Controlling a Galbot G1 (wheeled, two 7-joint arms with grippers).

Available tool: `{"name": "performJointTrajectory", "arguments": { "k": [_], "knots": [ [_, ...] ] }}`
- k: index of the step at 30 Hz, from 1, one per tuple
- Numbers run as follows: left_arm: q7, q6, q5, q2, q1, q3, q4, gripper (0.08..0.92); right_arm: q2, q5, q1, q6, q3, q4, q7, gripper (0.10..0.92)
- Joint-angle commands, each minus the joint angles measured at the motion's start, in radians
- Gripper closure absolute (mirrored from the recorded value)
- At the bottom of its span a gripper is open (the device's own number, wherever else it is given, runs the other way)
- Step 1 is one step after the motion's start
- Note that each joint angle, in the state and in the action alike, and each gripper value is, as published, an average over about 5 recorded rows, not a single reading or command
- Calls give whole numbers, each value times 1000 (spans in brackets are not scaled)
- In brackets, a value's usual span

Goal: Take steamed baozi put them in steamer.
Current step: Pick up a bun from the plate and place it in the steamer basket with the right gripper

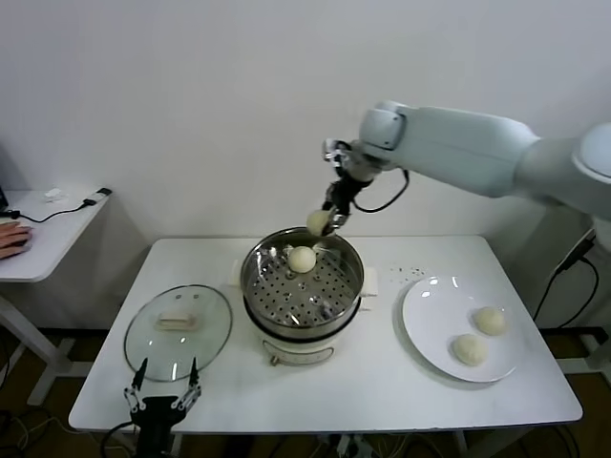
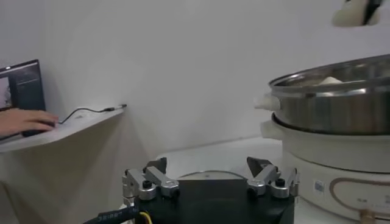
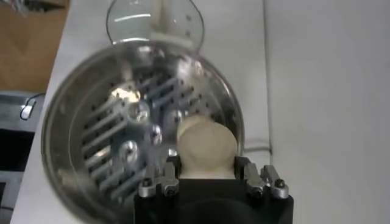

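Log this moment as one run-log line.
right tool: shut on cream-white bun above shiny steel steamer | in steamer: one bun | on white plate: two buns | left tool: open, parked

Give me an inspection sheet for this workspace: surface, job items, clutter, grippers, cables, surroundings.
Surface: white rectangular table, no spills seen.
Job's things: round shiny stainless-steel steamer on white base, mid-table; one cream-white baozi inside; one held baozi above the far rim; two baozi on the plate.
Clutter: round glass lid with white handle, flat beside the steamer; flat round white plate.
Grippers: right gripper shut on the held baozi; left gripper open, parked at the table's near edge.
Cables: black cable on the side desk.
Surroundings: white wall; side desk with a person's hand.
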Motion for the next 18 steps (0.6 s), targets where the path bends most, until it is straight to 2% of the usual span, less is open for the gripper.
{"name": "performJointTrajectory", "arguments": {
  "k": [1, 18],
  "knots": [
    [3, -6, -19, 14, 8, -1, -2, 177, 240, 91, -64, -40, -71, -43, 57, 457],
    [0, -9, -15, 11, 10, -4, 0, 177, 238, 50, -177, -61, -119, -76, 76, 455]
  ]
}}
